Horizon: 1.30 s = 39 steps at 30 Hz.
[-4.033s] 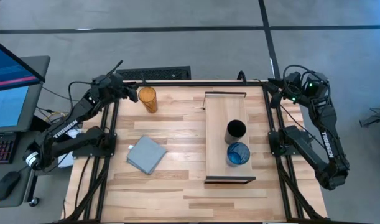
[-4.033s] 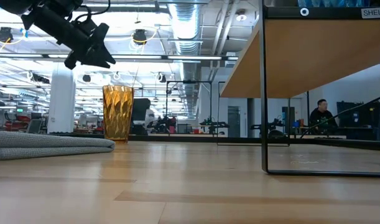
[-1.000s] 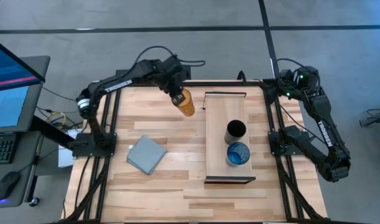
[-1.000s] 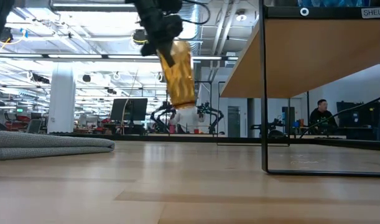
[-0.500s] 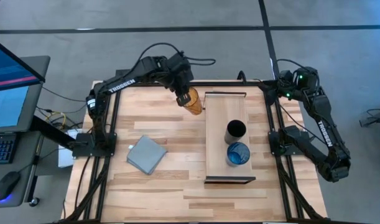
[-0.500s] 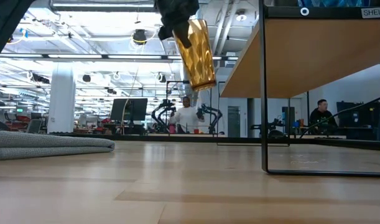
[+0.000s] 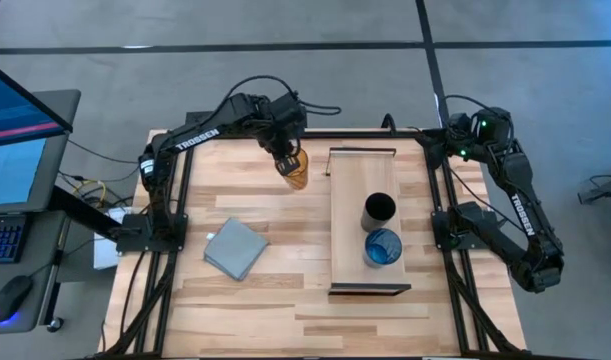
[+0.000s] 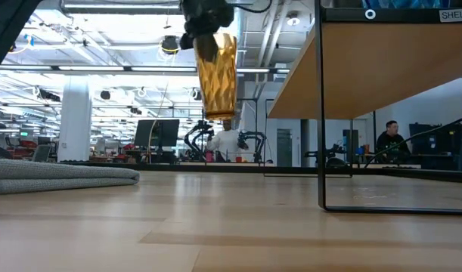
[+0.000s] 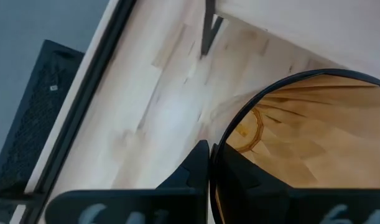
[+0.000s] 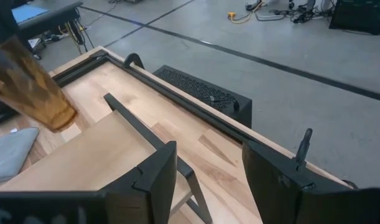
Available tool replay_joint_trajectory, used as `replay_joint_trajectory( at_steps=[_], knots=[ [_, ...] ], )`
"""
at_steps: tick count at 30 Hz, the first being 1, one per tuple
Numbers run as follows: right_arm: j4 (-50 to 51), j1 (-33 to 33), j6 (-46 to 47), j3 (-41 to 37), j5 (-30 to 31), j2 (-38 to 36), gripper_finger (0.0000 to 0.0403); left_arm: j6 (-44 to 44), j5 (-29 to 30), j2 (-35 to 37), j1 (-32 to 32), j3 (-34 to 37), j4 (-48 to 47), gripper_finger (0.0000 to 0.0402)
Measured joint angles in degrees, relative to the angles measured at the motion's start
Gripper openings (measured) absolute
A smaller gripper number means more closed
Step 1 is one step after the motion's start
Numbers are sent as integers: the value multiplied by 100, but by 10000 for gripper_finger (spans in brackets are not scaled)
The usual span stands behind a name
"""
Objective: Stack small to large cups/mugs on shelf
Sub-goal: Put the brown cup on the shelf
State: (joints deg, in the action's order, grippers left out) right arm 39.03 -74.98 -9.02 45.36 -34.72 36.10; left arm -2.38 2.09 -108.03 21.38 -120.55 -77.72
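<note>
The amber tumbler [image 7: 295,170] hangs in the air over the far part of the table, just left of the shelf [image 7: 357,180]; my left gripper [image 7: 282,152] is shut on it. In the low view the tumbler [image 8: 217,75] is close to upright, well above the tabletop. A black cup [image 7: 378,210] and a blue cup [image 7: 383,247] stand on the shelf board, the blue one nearer. My right gripper [image 10: 208,149] waits open at the table's far right corner, holding nothing. My left gripper pinches the tumbler's rim [image 9: 219,148], one finger [image 9: 245,177] inside the mouth and the other finger [image 9: 191,173] outside the wall. The fingers come from above, pointing down. The tumbler hangs below them, base down, almost upright, clear of table and shelf.
A folded grey-blue cloth [image 7: 235,248] lies on the table's left half. A black keyboard [image 7: 250,118] sits beyond the far edge. The shelf's dark end bracket [image 8: 321,113] stands right of the tumbler in the low view. A person [image 8: 224,140] shows in the room behind.
My left gripper has carried the tumbler up and toward the shelf, then back a little toward the table's left. The tumbler was tilted, base toward the shelf, and now hangs nearly upright. The grip has closed on the rim.
</note>
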Motion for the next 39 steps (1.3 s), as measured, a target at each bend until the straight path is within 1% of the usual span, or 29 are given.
replay_joint_trajectory(
  at_steps=[6,8,12,14,21,27,30,33,36,39],
  knots=[
    [4,0,-2,0,0,0,205,-26,-54,-75,-94,372,433,0],
    [4,0,-2,0,0,0,205,-22,-75,-103,-98,542,445,0],
    [4,6,-2,0,0,0,203,-8,-76,-97,-94,884,963,0],
    [7,4,-2,0,0,0,204,-1,-90,-98,-60,905,864,0],
    [56,3,-44,0,0,0,205,-11,-172,-92,13,903,1099,0],
    [68,2,-45,0,3,0,205,96,-135,-304,-11,903,1249,0],
    [77,17,-44,0,3,0,204,128,-60,-304,23,807,1227,0],
    [105,66,-46,0,5,0,204,130,-4,-304,89,501,917,0],
    [125,146,-46,0,11,0,204,243,18,-302,103,177,876,0],
    [125,216,-46,0,24,0,205,386,-156,-296,97,-130,931,0]
  ],
)
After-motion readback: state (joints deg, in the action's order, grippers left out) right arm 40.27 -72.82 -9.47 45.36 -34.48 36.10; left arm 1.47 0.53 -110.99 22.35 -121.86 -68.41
